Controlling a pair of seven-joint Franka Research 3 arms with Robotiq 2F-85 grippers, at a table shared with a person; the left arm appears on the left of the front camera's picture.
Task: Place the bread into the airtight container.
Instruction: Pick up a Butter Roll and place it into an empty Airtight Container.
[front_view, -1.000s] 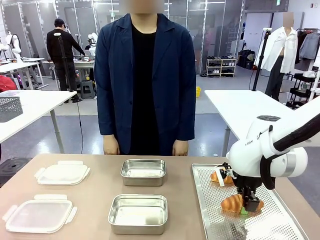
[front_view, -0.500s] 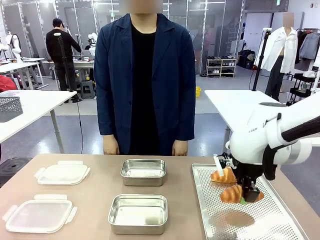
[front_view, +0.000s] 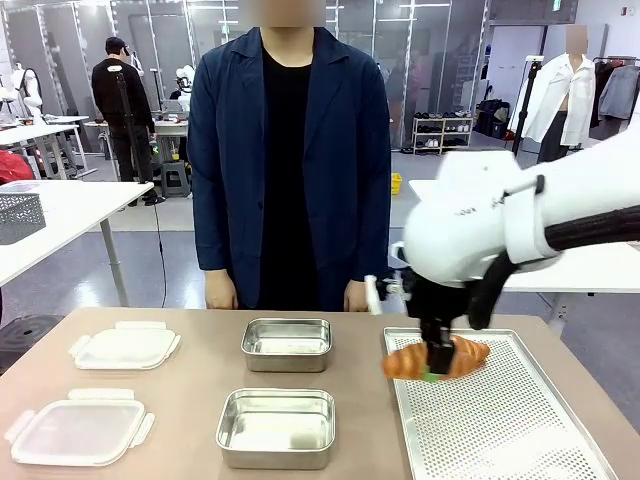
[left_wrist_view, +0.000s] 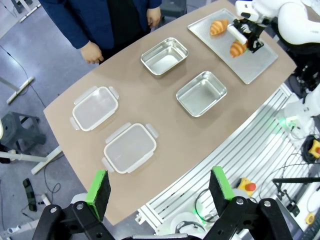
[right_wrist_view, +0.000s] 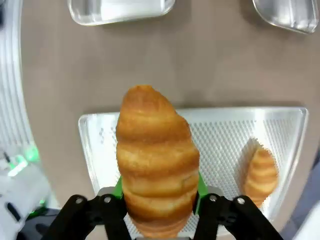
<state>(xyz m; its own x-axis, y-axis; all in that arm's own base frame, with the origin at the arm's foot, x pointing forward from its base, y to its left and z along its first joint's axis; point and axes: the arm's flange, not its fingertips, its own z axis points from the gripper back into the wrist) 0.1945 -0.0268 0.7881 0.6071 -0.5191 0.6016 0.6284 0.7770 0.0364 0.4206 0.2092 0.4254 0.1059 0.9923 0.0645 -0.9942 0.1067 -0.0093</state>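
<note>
My right gripper (front_view: 436, 372) is shut on a golden croissant, the bread (front_view: 436, 357), and holds it in the air above the near-left part of the perforated steel tray (front_view: 500, 440). In the right wrist view the bread (right_wrist_view: 156, 150) sits between the green pads (right_wrist_view: 200, 186), with another croissant (right_wrist_view: 262, 172) lying on the tray below. Two open steel containers stand mid-table, one far (front_view: 287, 343) and one near (front_view: 276, 427). My left gripper (left_wrist_view: 159, 187) hangs open high above the table.
Two clear plastic lids lie at the table's left, one far (front_view: 125, 346) and one near (front_view: 78, 431). A person in a dark blue jacket (front_view: 290, 160) stands at the far edge, hands down at their sides.
My right arm has lifted the bread off the tray and carried it up and left, from the tray's middle to over its left edge. The person has not moved.
</note>
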